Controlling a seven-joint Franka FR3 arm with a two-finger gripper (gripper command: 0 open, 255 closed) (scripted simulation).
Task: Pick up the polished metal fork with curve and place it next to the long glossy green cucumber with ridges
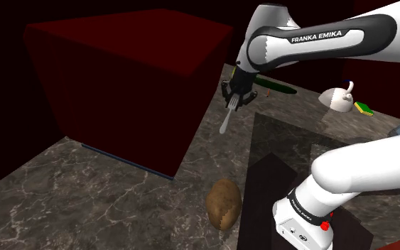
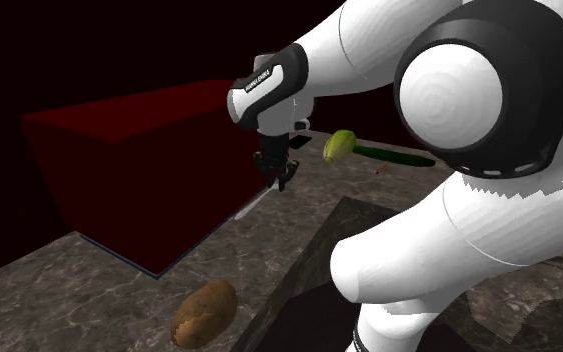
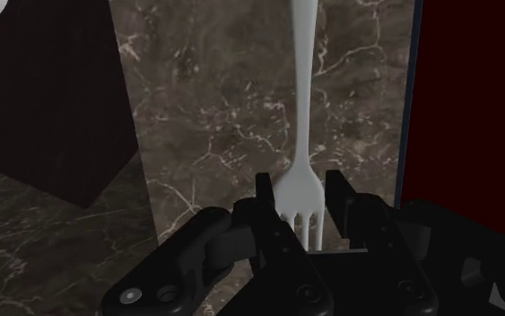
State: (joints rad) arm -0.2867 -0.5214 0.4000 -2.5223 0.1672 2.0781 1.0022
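Note:
My black gripper (image 1: 237, 97) (image 2: 279, 170) (image 3: 300, 196) is shut on a pale, smooth fork (image 1: 226, 119) (image 2: 253, 206) (image 3: 302, 126). The fingers clasp its tine end, and the handle points away over the dark marble counter (image 1: 84, 177). The fork looks lifted off the surface. A long green cucumber (image 1: 277, 87) (image 2: 397, 156) lies on the counter beyond the gripper, partly hidden by the arm in the shoulder view.
A big dark red box (image 1: 120, 78) (image 2: 119, 160) stands close beside the gripper. A brown potato (image 1: 224, 202) (image 2: 204, 313) lies near the stand. A yellow-green leafy vegetable sits by the cucumber. A white teapot-like object (image 1: 337, 98), a sponge (image 1: 366, 108) and a dark sunken area (image 1: 283, 153) lie to the shoulder view's right.

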